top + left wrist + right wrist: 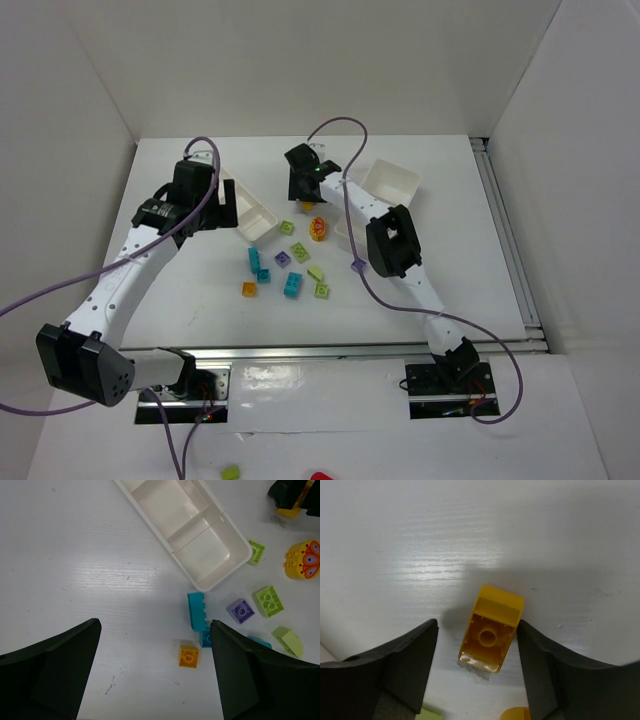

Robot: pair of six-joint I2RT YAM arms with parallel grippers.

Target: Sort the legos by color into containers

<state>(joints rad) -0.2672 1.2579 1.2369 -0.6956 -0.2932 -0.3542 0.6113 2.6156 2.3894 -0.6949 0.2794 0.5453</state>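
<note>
Now | yellow lego point(492, 630) | hollow underside showing | within spread right tool point(476, 647)

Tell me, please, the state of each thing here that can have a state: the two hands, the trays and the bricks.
left hand: open, holding nothing.
right hand: open, one finger on each side of the yellow brick.
yellow brick: lying on the table, hollow underside showing.
three-section tray: upright, visible sections empty.
smaller tray: upright, visible part empty.
purple brick: on the table, hollow underside up.
</note>
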